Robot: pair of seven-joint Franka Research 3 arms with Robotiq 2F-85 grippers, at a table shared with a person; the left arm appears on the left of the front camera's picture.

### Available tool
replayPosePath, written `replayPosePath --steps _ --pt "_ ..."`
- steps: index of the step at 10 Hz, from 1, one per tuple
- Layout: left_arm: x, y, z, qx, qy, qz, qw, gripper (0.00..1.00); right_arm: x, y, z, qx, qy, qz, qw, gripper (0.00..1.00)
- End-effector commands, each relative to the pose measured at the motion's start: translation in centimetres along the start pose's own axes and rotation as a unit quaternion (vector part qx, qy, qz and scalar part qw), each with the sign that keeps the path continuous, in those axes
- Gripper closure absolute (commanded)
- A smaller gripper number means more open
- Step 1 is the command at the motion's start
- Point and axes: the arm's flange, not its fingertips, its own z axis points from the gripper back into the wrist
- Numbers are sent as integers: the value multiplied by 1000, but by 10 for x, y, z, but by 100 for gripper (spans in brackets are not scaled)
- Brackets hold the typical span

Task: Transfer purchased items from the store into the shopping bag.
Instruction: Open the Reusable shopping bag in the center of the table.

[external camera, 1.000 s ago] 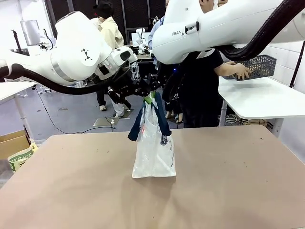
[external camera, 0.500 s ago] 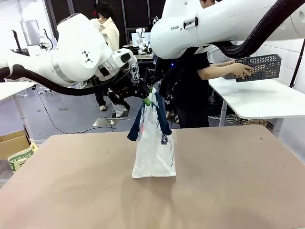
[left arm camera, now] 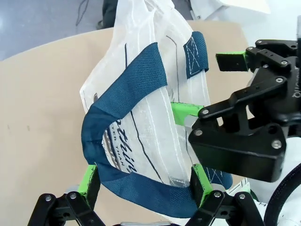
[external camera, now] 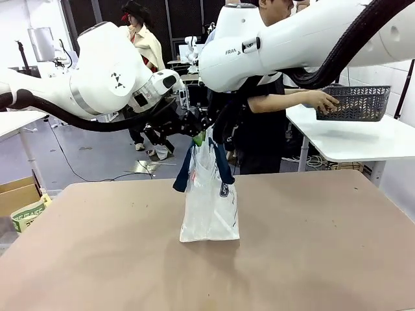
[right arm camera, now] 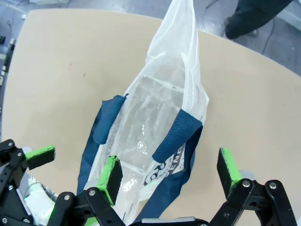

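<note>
Because the shopping bag (external camera: 209, 214) is soft and floppy, it stands on the table (external camera: 97, 259) with both claws up at its top, I think to keep its mouth wide for things to drop in. The left gripper (left arm camera: 143, 181) is spread wide, with a blue strap (left arm camera: 127, 80) lying across its fingers. The right gripper (right arm camera: 170, 172), facing it over the bag, is spread wide too and pinches nothing. Behind the bag, a person's hand (external camera: 322, 100) now holds the grey basket (external camera: 360, 102) up; a second ago it was already held up over the white side table (external camera: 363, 139).
</note>
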Motion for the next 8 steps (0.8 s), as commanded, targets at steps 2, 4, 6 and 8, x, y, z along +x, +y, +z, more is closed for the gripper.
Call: replayPosePath --steps 2,4,6,8 --pt "-5 2 -12 5 9 11 1000 0 -8 -4 -4 -16 14 -18 1000 0" --pt "-4 -1 -21 33 20 13 999 0 -13 -3 -6 -15 22 -16 1000 0" --pt "-6 0 -22 41 13 -10 999 0 -20 -4 -10 -6 26 -2 1000 0" --pt "-5 3 -21 22 17 1 1000 0 -28 -6 -15 18 -15 47 999 0"
